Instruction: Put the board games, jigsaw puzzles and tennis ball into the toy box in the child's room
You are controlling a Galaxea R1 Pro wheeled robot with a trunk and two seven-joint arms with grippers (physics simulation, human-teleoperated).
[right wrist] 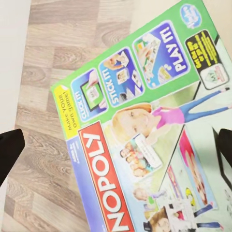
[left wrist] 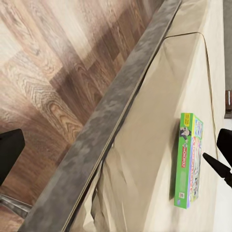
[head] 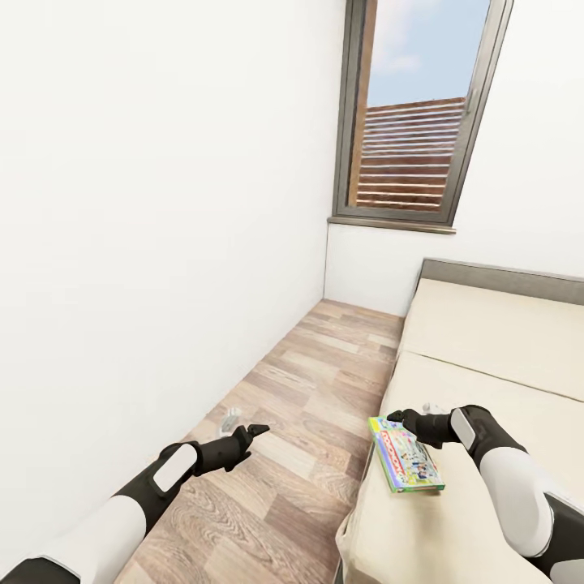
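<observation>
The floor (head: 308, 422) is of wood planks in brown and grey tones, and it runs as a narrow strip between a plain white wall (head: 146, 227) and the bed (head: 487, 357). The bed has a cream cover and a dark grey frame edge, which is clear in the left wrist view.

Nearest, the left end effector (head: 243, 428) hangs over the floor beside the bed. Its fingers are apart and there is nothing between them.

The right end effector (head: 412, 415) is over the bed, just at the far end of the green-white board game (head: 404, 456). In the right wrist view its two dark fingertips (right wrist: 9, 153) stand wide apart at both sides of the box lid, and I cannot tell if they touch the box.

The board game lies flat on the bed, near the edge that faces the floor. Its long axis runs about parallel to this edge, slightly turned, with one short end toward the robot and the other toward the window (head: 414, 122).

Farther away the floor ends at the white wall under the window. Through the glass, brown horizontal slats and blue sky are visible.
</observation>
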